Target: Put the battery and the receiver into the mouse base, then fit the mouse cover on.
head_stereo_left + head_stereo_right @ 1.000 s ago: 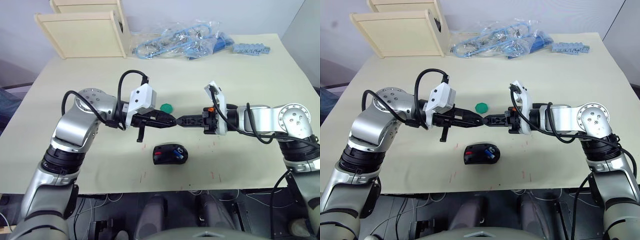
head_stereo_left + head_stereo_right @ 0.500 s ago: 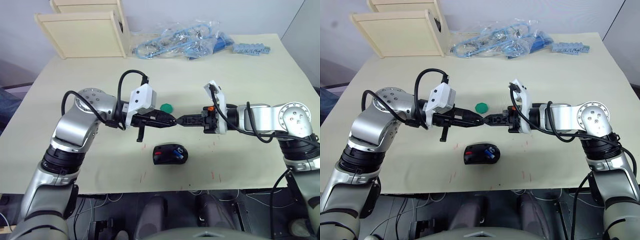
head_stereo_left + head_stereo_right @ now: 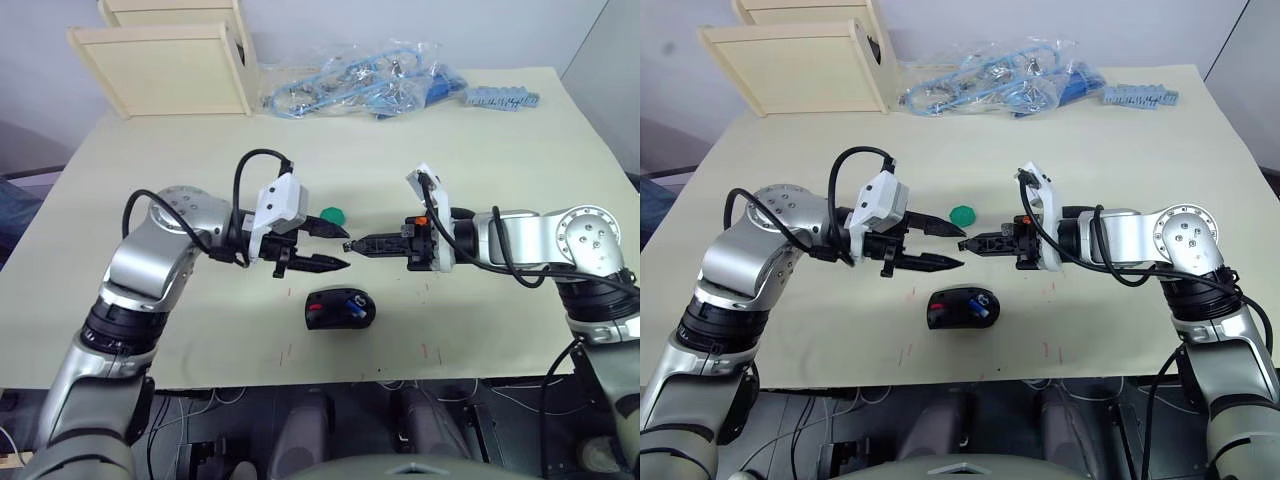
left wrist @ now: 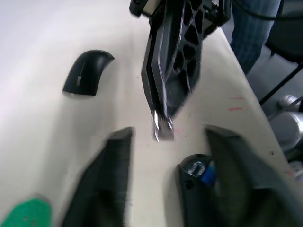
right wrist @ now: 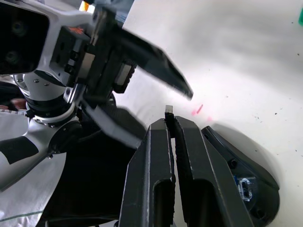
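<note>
Both arms are reaching inward over the pale surface [image 3: 470,150], and the two grippers are facing each other tip to tip above its middle. The left gripper [image 3: 338,247] is standing with its jaws spread wide and gripping nothing. The right gripper [image 3: 352,243] is pinching the receiver [image 4: 161,128], a small silvery metal piece, between jaws that are closed narrowly on it; the piece is protruding from the fingertips and pointing into the gap between the left jaws without touching them. The mouse base [image 3: 340,308] is lying on the surface just in front of and below the two grippers, apart from both. Its interior is facing up, and the battery [image 3: 354,301], a blue cylinder, is sitting inside the base beside red parts. In the left wrist view, the mouse cover [image 4: 87,72] is resting on the surface beyond the right gripper, well apart from the base. A green disc [image 3: 333,215] is lying on the surface just behind the left gripper. At the far edge, a clear bag of blue parts [image 3: 365,80] is sitting near the middle, and a pale wooden box [image 3: 170,60] is standing at the far left corner.
</note>
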### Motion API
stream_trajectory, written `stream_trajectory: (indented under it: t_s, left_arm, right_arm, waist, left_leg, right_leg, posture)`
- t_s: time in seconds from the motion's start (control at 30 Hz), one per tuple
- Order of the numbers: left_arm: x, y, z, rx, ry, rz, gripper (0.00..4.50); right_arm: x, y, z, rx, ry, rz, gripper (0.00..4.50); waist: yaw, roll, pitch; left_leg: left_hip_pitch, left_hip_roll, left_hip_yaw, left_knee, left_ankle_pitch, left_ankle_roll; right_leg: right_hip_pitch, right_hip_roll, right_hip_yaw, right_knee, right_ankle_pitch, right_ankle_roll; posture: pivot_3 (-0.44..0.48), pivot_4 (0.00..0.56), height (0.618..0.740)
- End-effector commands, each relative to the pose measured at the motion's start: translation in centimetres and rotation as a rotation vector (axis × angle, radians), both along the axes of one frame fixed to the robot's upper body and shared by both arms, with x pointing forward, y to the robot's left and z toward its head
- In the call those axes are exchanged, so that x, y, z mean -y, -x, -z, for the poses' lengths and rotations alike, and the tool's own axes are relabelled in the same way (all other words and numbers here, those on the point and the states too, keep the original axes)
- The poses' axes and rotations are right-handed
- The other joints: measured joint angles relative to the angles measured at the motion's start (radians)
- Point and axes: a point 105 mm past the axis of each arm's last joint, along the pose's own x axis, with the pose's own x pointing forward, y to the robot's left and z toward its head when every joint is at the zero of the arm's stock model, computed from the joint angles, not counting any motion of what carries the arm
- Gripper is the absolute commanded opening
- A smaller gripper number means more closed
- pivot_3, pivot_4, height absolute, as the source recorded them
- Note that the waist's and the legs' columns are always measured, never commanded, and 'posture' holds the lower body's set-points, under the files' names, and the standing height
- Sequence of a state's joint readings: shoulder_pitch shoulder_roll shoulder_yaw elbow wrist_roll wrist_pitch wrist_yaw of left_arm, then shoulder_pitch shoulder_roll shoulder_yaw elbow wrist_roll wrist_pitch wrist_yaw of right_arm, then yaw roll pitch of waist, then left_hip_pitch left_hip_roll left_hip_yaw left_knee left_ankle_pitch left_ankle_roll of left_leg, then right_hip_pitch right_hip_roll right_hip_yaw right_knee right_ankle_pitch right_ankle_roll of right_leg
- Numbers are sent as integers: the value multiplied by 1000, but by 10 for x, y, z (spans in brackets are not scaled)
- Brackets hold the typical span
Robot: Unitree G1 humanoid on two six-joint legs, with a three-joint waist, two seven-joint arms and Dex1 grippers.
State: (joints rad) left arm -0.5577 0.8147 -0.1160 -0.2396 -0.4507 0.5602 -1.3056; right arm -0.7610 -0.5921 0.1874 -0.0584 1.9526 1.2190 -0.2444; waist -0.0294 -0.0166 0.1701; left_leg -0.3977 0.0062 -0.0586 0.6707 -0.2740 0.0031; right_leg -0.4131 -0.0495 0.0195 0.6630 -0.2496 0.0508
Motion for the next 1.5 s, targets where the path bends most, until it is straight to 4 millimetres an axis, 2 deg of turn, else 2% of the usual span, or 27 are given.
stream_trajectory:
  t_s: [0.03,0.13,0.33,0.5,0.6,0.77,0.93,1.33,1.5]
  left_arm:
    - [-13,13,-9,-12,26,-16,4458]
    - [-16,21,-6,-49,51,-33,4458]
    - [-31,37,16,-89,26,-59,4458]
    - [-39,40,34,-110,26,-88,4458]
    - [-40,42,48,-104,7,-81,4458]
    - [-37,35,65,-78,-20,-68,4458]
    - [-24,25,74,-51,-20,-59,4458]
    - [4,15,79,-41,-67,1,4458]
    - [10,16,81,-32,-81,21,4458]
  right_arm:
    - [11,2,-13,46,-18,1,0]
    - [19,4,-14,68,14,4,0]
    - [40,11,-19,117,71,2,0]
    - [53,22,-18,150,131,3,0]
    - [55,26,-17,173,158,6,0]
    - [57,30,-16,209,229,9,0]
    - [56,35,-18,243,271,-9,0]
    - [56,37,-18,250,255,-2,0]
    - [55,38,-17,250,249,-4,0]
  waist:
    - [-5,0,0]
    - [-4,0,0]
    - [-5,0,0]
    - [-2,0,0]
    - [2,0,0]
    - [7,1,1]
    - [16,1,1]
    - [16,1,1]
    - [15,1,1]
  left_leg:
    - [0,0,0,0,0,0]
    - [0,0,0,0,0,0]
    - [0,0,0,0,0,0]
    - [0,0,0,0,0,0]
    - [0,0,0,0,0,0]
    - [0,1,0,0,0,0]
    - [0,1,1,0,0,0]
    - [0,0,0,0,0,0]
    - [0,1,1,0,0,0]
  right_leg:
    - [0,0,0,0,0,0]
    - [0,0,0,0,0,0]
    - [0,0,0,0,0,0]
    - [0,0,0,0,0,0]
    - [0,0,0,0,0,0]
    - [0,0,0,0,0,0]
    - [0,0,0,-1,0,0]
    - [0,0,0,-1,0,0]
    - [0,0,0,-1,0,0]
  posture:
    - [0,150,740]
    - [0,150,740]
    - [0,150,740]
    - [0,150,740]
    - [0,150,740]
    - [0,150,740]
    - [0,150,740]
    - [0,150,740]
    - [0,150,740]
